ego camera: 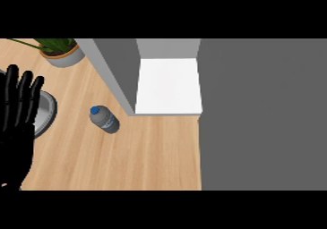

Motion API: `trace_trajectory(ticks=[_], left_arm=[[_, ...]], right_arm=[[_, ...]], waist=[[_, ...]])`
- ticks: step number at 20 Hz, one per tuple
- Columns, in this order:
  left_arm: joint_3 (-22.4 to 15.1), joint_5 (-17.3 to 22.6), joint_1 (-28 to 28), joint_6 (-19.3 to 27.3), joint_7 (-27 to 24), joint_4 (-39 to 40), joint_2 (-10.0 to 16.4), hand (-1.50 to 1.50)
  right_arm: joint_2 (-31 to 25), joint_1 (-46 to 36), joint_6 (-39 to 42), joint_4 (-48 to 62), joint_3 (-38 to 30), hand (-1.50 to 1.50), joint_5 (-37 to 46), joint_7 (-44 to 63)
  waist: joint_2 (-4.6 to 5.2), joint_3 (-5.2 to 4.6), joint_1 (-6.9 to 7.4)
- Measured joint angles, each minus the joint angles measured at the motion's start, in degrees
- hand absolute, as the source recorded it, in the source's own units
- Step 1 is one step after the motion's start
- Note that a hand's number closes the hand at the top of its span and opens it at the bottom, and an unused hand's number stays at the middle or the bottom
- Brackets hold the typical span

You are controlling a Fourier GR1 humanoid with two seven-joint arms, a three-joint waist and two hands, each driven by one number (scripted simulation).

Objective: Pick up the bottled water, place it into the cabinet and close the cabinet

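Clear plastic blue-capped water bottle (105, 120) just left of open grey cabinet (116, 67): judged light, smooth; grasp mid-body. Black left hand (12, 129) further left, fingers (25, 89) straight, empty.

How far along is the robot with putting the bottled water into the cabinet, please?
Nothing looks done yet: the bottled water sits on the counter, just outside the open cabinet. Nothing is in hand: the left hand rests open at the view's left edge. Picking up, placing and closing the cabinet all remain.
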Motion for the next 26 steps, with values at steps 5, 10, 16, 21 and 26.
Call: trace_trajectory(ticks=[5,10,16,21,26], left_arm=[[0.33,-3.94,-0.76,3.47,1.41,0.69,-1.21,-1.5],[-0.42,-0.82,2.38,7.16,5.78,0.18,-3.8,-1.5],[-5.0,-1.17,4.33,11.77,12.01,-4.77,-5.0,-1.5],[-6.85,-3.18,4.81,14.34,17.06,-8.1,-4.85,-1.5],[-7.81,-3.69,7.13,14.55,18.76,-9.58,-4.93,-1.5]], right_arm=[[0.78,3.45,1.46,-3.44,1.28,-1.5,-0.31,-0.53],[0.66,6.84,6.14,-8.11,6.9,-1.5,-4.04,2.38],[1.01,10.57,8.18,-13.98,11.57,-1.5,-5.0,6.17],[2.01,11.4,7.43,-19.05,14.63,-1.5,-4.19,10.73],[3.71,9.94,5.35,-20.98,18.58,-1.5,-0.9,14.56]], waist=[[-0.73,0.01,0.13],[-1.03,-0.01,0.24],[-1.07,0.0,0.26],[-1.07,0.0,0.28],[-1.05,-0.01,0.35]])
